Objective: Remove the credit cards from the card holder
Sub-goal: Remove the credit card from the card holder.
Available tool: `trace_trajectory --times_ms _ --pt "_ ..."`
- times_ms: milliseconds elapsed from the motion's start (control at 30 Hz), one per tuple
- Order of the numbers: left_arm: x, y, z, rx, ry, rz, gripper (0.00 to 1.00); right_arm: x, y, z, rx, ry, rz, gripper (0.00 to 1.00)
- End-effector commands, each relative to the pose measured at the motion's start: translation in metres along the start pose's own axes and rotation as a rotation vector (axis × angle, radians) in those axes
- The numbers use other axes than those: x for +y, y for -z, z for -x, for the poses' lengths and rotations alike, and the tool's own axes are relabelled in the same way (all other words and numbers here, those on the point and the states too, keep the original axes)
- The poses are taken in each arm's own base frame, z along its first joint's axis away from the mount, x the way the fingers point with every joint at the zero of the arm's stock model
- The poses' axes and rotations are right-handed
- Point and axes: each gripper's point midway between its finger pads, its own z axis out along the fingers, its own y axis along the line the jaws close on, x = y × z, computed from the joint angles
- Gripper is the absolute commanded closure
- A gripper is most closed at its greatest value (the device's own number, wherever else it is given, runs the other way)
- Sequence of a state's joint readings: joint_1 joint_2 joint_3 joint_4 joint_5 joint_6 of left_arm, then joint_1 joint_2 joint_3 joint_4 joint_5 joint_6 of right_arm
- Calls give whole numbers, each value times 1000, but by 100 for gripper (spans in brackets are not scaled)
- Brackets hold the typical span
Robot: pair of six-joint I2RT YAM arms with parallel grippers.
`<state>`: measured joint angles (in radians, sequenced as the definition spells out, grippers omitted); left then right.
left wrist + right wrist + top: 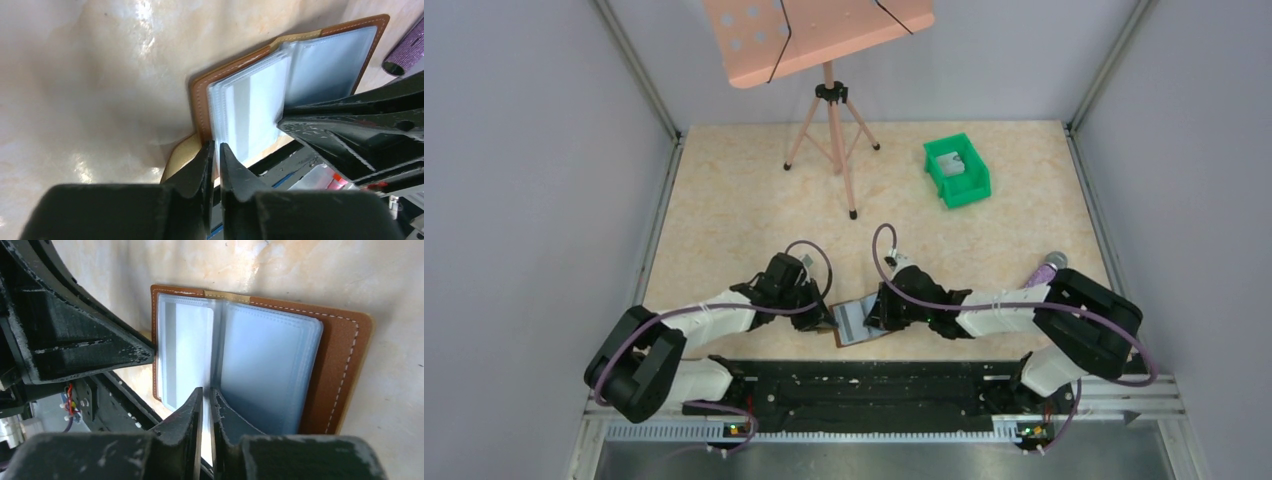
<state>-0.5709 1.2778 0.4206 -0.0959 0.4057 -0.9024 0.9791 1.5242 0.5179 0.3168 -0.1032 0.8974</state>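
Note:
The brown leather card holder [856,326] lies open at the table's near edge, its blue-grey sleeves facing up [270,365]. A light grey credit card [187,355] sits in the left sleeve, also seen from the left wrist [245,120]. My left gripper [829,322] [216,146] is pinched shut on the holder's brown cover edge [200,100]. My right gripper [874,318] [206,390] is shut at the left sleeve's near edge by the spine. A thin pale card edge shows between its jaws. The two grippers almost touch over the holder.
A green plastic bin [957,170] with a pale grey thing inside stands at the back right. A pink music stand on a tripod [829,120] stands at the back centre. The black base rail [864,385] runs right in front of the holder. Grey walls close both sides.

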Motion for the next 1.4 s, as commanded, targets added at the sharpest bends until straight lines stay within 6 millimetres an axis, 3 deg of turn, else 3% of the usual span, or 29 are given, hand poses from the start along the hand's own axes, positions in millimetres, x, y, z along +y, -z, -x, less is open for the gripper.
trace_trajectory --times_ms 0,200,500,900,1133,1367 --pt "-2 11 3 -29 -9 25 80 16 13 21 -60 62 -24 82" --pt "-10 29 11 -88 -19 32 71 34 17 31 -99 165 -115 53" --pt "14 28 2 -67 6 99 71 27 2 24 -104 317 -365 36" --pt "33 36 1 -103 32 125 71 17 -15 11 -87 374 -487 30" --pt "35 35 2 -103 36 122 70 8 -18 8 -83 389 -528 30" --pt "37 33 2 -98 39 129 70 11 -15 10 -94 391 -523 38"
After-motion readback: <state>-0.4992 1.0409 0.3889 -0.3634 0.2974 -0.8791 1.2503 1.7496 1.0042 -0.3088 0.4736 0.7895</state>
